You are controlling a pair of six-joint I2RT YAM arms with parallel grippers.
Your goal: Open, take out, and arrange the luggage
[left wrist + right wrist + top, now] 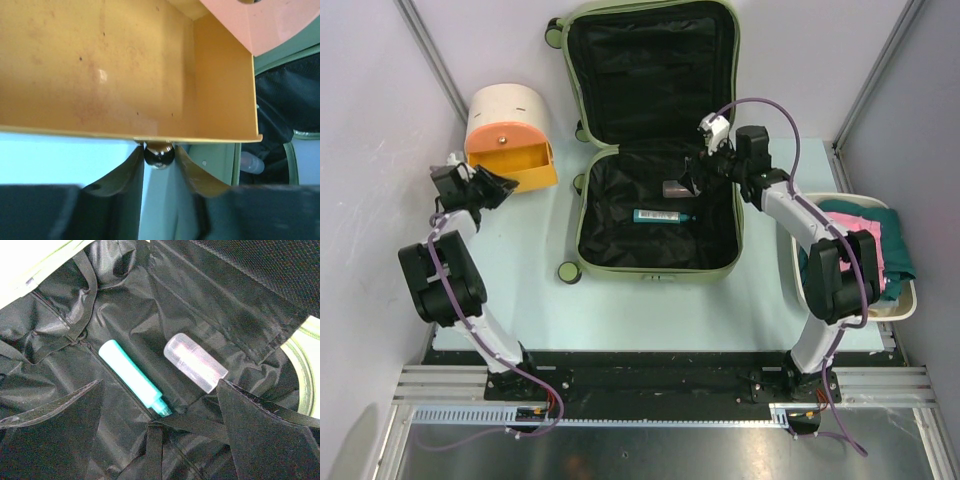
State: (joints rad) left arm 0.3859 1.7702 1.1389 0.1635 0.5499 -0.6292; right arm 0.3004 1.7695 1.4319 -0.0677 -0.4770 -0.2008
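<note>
The luggage [655, 273], a pale green suitcase, lies open on the table with its lid standing up at the back. On its black lining [125, 290] rest a teal tube [132, 376] and a clear pinkish bottle [195, 361]. My right gripper [160, 382] hangs open just above them, the tube's cap between its fingers and the bottle's end by the right finger. My left gripper [159, 150] is around the black knob [159, 156] of an orange drawer [125, 75], left of the luggage. That drawer [515, 160] stands pulled out of the drum-shaped container [507, 105].
A white basin [800, 280] at the right table edge holds pink and dark teal clothes [865, 235]. Walls close in both sides and the back. The suitcase's green edge [300, 135] lies just right of the drawer.
</note>
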